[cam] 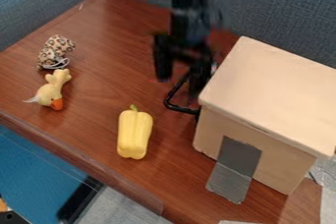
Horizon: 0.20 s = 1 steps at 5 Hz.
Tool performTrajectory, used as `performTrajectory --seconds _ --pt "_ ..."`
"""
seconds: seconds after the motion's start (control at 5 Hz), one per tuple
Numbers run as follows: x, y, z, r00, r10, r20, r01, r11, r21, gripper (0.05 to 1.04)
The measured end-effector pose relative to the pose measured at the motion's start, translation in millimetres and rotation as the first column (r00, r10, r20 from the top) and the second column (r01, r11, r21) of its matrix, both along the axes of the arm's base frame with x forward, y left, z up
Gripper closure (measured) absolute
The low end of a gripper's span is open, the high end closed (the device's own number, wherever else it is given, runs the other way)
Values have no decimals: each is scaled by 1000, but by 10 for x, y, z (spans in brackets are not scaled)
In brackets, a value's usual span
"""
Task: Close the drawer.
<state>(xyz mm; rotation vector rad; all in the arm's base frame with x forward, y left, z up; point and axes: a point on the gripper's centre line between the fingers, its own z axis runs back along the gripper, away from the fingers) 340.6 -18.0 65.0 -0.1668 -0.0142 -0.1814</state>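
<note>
Reddish wood-grain tabletop (98, 95) carries a smooth, blocky box (272, 93), the pincer (179, 85) spread wide at its angular black handle (168, 101).

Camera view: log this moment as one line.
gripper: open, at black handle | handle: beside beige box | yellow pepper: on table, apart from box | whether closed: cannot tell

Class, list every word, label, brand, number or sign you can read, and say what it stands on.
None can be read.
Box: no lettering on the sides in view.
Grey tape: none.
Yellow pepper: none.
Spotted toy: spots, not letters.
</note>
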Motion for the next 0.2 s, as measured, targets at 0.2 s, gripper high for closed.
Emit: performTrajectory --seconds 0.2 --pt "47 178 75 999 18 29 -18 1000 23 83"
